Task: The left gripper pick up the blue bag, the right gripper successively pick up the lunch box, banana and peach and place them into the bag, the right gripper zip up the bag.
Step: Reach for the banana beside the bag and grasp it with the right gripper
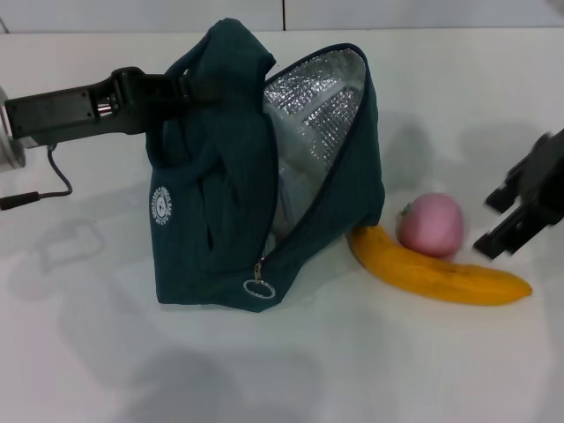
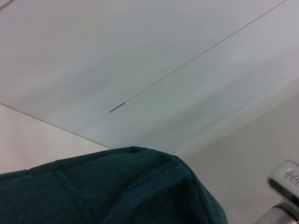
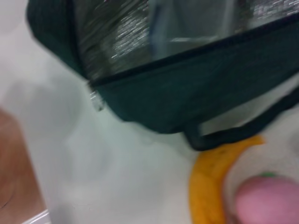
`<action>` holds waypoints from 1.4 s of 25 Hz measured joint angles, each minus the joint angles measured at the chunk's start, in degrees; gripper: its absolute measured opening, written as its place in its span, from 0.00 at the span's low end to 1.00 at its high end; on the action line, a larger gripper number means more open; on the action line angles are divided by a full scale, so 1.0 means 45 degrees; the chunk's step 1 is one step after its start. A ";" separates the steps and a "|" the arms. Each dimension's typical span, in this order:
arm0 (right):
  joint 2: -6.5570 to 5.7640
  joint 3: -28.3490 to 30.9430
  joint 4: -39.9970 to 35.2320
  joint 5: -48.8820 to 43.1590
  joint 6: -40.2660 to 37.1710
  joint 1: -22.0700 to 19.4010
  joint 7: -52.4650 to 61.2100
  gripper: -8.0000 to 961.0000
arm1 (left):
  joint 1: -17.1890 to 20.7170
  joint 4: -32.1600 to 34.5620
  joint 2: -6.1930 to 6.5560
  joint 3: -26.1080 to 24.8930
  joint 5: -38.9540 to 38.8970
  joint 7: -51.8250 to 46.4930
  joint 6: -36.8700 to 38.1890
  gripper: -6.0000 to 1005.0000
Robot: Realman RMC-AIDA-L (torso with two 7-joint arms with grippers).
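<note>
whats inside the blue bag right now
Inside the blue bag, silver foil lining shows, plus a clear, blue-edged shape, likely the lunch box. The bag's bottom is hidden.
</note>
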 joint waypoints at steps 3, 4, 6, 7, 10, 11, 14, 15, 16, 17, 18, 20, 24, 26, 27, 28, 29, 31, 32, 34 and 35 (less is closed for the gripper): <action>0.0636 -0.0045 0.0649 -0.0898 0.0409 0.0140 -0.0979 0.76 | -0.0072 -0.0006 0.0000 0.0000 0.0032 -0.0020 -0.0015 0.05; 0.0853 -0.0064 0.0708 -0.1309 0.0592 0.0152 -0.1187 0.76 | -0.0072 -0.0006 0.0000 0.0000 0.0032 -0.0020 -0.0015 0.05; 0.1163 -0.0509 0.0783 -0.1986 0.1023 0.0174 -0.1373 0.76 | -0.0122 -0.0007 -0.0001 0.0004 0.0076 -0.0022 -0.0024 0.05; 0.1202 -0.0857 0.0815 -0.2106 0.1207 0.0186 -0.1354 0.76 | -0.0136 -0.0007 0.0000 0.0009 0.0081 -0.0022 -0.0029 0.05; 0.1229 -0.1689 0.0890 -0.2136 0.1788 0.0178 -0.1221 0.76 | -0.0148 -0.0008 0.0000 0.0019 0.0103 -0.0021 -0.0047 0.05; 0.1241 -0.2036 0.0938 -0.2109 0.2202 0.0117 -0.1220 0.76 | -0.0149 -0.0008 0.0000 0.0020 0.0115 -0.0020 -0.0056 0.05; 0.1244 -0.2239 0.1013 -0.2096 0.2474 0.0081 -0.1267 0.76 | -0.0149 -0.0008 0.0000 0.0019 0.0154 -0.0020 -0.0071 0.05; 0.1245 -0.2307 0.1064 -0.2058 0.2613 0.0068 -0.1302 0.76 | -0.0148 -0.0008 0.0000 0.0020 0.0158 -0.0019 -0.0073 0.05; 0.1246 -0.2374 0.1105 -0.1962 0.2743 0.0056 -0.1331 0.76 | -0.0146 -0.0008 0.0000 0.0019 0.0160 -0.0019 -0.0074 0.05; 0.1248 -0.2454 0.1143 -0.1827 0.2872 0.0046 -0.1354 0.76 | -0.0146 -0.0007 0.0000 0.0018 0.0162 -0.0018 -0.0076 0.05; 0.1248 -0.2533 0.1164 -0.1675 0.2952 0.0039 -0.1365 0.76 | -0.0145 -0.0008 0.0000 0.0015 0.0162 -0.0017 -0.0077 0.05; 0.1250 -0.2766 0.1211 -0.1346 0.3140 0.0027 -0.1388 0.76 | -0.0145 -0.0008 0.0000 0.0000 0.0162 -0.0011 -0.0077 0.05; 0.1265 -0.3280 0.1296 -0.1172 0.3317 0.0062 -0.1393 0.76 | -0.0145 -0.0008 -0.0001 0.0004 0.0162 0.0004 -0.0077 0.05; 0.1277 -0.3423 0.1310 -0.1164 0.3374 0.0072 -0.1369 0.76 | -0.0145 -0.0008 0.0000 0.0008 0.0162 0.0005 -0.0077 0.05; 0.1278 -0.3479 0.1320 -0.1155 0.3421 0.0067 -0.1351 0.76 | -0.0146 -0.0008 0.0000 0.0011 0.0162 0.0008 -0.0077 0.05; 0.1279 -0.3509 0.1333 -0.1135 0.3460 0.0052 -0.1341 0.75 | -0.0145 -0.0008 0.0000 0.0012 0.0162 0.0012 -0.0077 0.05; 0.1281 -0.3530 0.1379 -0.1083 0.3499 0.0037 -0.1338 0.75 | -0.0145 -0.0008 0.0000 0.0014 0.0162 0.0016 -0.0076 0.05; 0.1284 -0.3551 0.1565 -0.0929 0.3545 0.0025 -0.1343 0.75 | -0.0145 -0.0008 0.0000 0.0017 0.0161 0.0020 -0.0076 0.05; 0.1286 -0.3586 0.1696 -0.0863 0.3589 0.0034 -0.1352 0.75 | -0.0145 -0.0008 -0.0001 0.0019 0.0161 0.0023 -0.0076 0.05; 0.1287 -0.3669 0.1848 -0.0810 0.3708 0.0041 -0.1364 0.75 | -0.0145 -0.0008 -0.0010 0.0019 0.0161 0.0033 -0.0076 0.05; 0.1287 -0.3737 0.1916 -0.0804 0.3805 0.0038 -0.1367 0.75 | -0.0145 -0.0008 -0.0014 0.0019 0.0161 0.0036 -0.0076 0.05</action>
